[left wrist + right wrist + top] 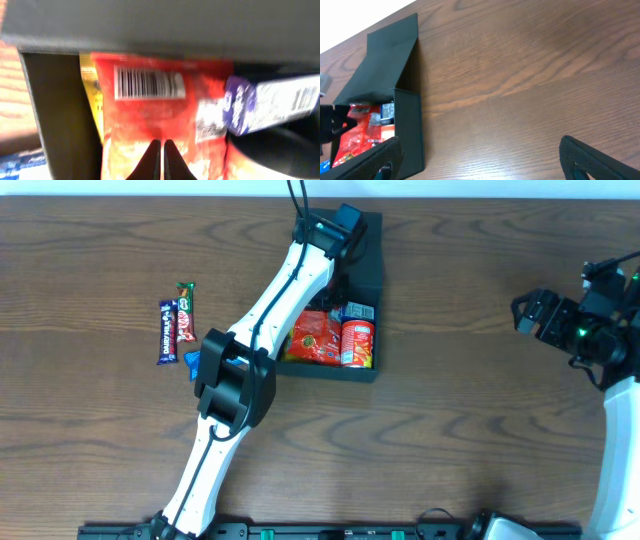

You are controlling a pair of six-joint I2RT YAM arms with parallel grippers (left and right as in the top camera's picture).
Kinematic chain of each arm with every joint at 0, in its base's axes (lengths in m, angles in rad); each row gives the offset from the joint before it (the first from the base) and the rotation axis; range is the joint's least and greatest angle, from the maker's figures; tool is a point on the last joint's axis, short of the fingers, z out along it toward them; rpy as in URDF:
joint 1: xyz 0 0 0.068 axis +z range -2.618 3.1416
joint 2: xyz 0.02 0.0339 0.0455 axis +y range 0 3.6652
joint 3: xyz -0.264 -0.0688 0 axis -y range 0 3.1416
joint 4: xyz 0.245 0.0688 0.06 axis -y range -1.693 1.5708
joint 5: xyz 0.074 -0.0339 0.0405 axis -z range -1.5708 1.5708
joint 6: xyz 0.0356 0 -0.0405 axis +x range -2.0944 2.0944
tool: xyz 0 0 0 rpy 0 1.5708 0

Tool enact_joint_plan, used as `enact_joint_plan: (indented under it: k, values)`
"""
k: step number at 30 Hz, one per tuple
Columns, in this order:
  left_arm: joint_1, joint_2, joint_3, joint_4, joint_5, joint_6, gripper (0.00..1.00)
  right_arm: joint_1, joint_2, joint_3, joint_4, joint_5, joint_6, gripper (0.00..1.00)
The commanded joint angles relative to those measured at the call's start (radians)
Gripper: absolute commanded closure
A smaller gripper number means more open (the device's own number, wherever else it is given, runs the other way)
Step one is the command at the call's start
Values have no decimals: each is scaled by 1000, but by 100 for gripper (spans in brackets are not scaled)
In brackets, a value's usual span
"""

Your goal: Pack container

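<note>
The dark teal-grey container (368, 260) sits on the wooden bench (480, 430) with its flap lid folded back on the far side. The left arm reaches across the container, and its left fingers (156, 156) are pressed together, tips nearly touching and gripping nothing, directly over a red snack packet (160, 110) whose barcode faces up inside the box. Beside that packet in the container lie a blue-and-white wrapper (270, 102) and what looks like a red tin (358, 343), though the wrist view is blurred. The right fingers (375, 161) are spread wide apart and empty, hovering well to the right of the container. To the container's left, on the bench, lie a Dairy Milk bar (167, 332) and a KitKat bar (186, 312) side by side.
</note>
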Motion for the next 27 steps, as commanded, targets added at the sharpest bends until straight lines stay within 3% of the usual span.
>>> enact_joint_plan:
  k: [1,7,15,27]
  values:
    - [7,-19,10,-27,6,38,94,-10,5,-6,-1,-8,-15,1]
    - [26,-19,-24,-70,-77,45,94,-10,5,-6,-1,-8,-15,1]
    - [64,-19,-130,-47,-77,44,94,-10,5,-6,-5,-8,-14,1]
    - [84,-86,-63,-43,-50,44,94,-10,5,-6,-4,-8,-14,1]
